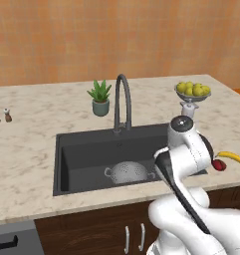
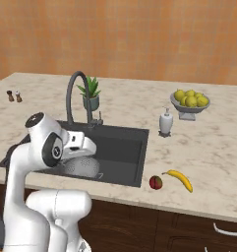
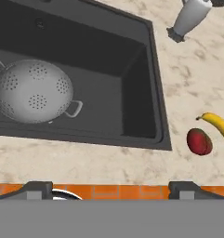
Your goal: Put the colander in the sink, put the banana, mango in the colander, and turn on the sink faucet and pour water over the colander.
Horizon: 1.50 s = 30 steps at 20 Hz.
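Hand point(image 3: 111, 190) spread wide, nothing held, poised above the sink's near edge. Colander point(image 3: 32, 90), perforated silvery metal dome with loop handles, sits in the sink point(image 3: 139, 93), a matte near-black basin, apparently rim down. Mango point(image 3: 199, 141), smooth red, lies on the speckled stone table point(image 3: 108, 162) right of the basin, just beside the curved yellow banana point(image 3: 219, 125). Risks: fruit so close together invites nudging one while gripping the other; rounded, slick skins could roll or slip; an overturned colander would shed fruit.
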### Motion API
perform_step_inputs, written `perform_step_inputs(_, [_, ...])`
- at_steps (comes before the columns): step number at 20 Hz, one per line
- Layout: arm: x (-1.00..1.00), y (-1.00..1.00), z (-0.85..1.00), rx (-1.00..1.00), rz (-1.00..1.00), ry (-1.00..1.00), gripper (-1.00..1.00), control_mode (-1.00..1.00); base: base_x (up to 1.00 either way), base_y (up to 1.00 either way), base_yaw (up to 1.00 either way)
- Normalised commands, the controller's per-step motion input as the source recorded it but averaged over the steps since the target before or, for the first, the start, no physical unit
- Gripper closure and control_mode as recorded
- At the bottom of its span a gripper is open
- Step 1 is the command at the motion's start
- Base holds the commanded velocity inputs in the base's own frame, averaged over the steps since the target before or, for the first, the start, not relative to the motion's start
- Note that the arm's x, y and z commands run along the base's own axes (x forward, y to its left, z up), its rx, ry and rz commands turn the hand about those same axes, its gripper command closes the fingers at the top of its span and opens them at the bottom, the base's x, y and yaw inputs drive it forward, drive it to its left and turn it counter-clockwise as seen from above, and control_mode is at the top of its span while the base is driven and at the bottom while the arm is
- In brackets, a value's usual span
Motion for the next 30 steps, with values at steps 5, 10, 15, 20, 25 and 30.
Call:
perform_step_inputs(5, [0.20,-1.00,-0.08,0.39,-0.01,0.31,-1.00,-1.00,0.00,0.00,0.00])
perform_step_inputs(10, [0.36,-1.00,-0.50,0.24,-0.01,0.45,-1.00,-1.00,0.00,0.00,0.00])
perform_step_inputs(15, [0.68,-1.00,-0.33,0.09,-0.09,0.35,-1.00,-1.00,0.00,0.00,0.00])
perform_step_inputs(20, [0.36,-0.63,-0.41,-0.03,-0.12,0.13,-1.00,-1.00,0.00,0.00,0.00])
perform_step_inputs(25, [0.52,-0.63,-0.20,-0.07,-0.02,-0.07,-1.00,-1.00,0.00,0.00,0.00])
perform_step_inputs(30, [0.12,-0.44,-0.53,0.00,0.00,0.00,-1.00,-1.00,0.00,0.00,0.00])
